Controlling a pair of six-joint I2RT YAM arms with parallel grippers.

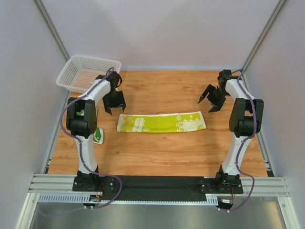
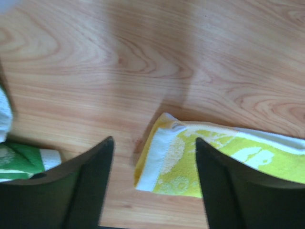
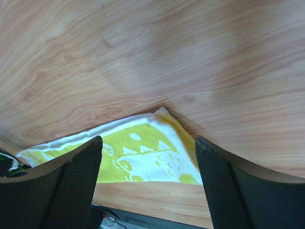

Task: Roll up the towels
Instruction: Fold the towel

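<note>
awaiting a first turn: yellow-green towel [image 1: 162, 122], flat, one long strip, midway between the near and far edges of the table [image 1: 162, 155] and parallel to them.
left gripper [image 1: 114, 102]: spread wide, holding nothing, hanging just beyond the strip's left end, on the far-left-corner side.
right gripper [image 1: 212, 99]: likewise spread and empty, above and past the right end, toward the right edge.
second towel [image 1: 98, 135]: green and white, bunched at the left edge beside the left arm.
mesh basket [image 1: 64, 78]: far-left corner.
handling, as judgement: lower onto one short end, pinch the hem at mid-width, tuck a tight first turn, keep the roll square to the long edges. probably worth pinning the opposite end with the other gripper, since thin cloth likely slides on smooth wood.
</note>
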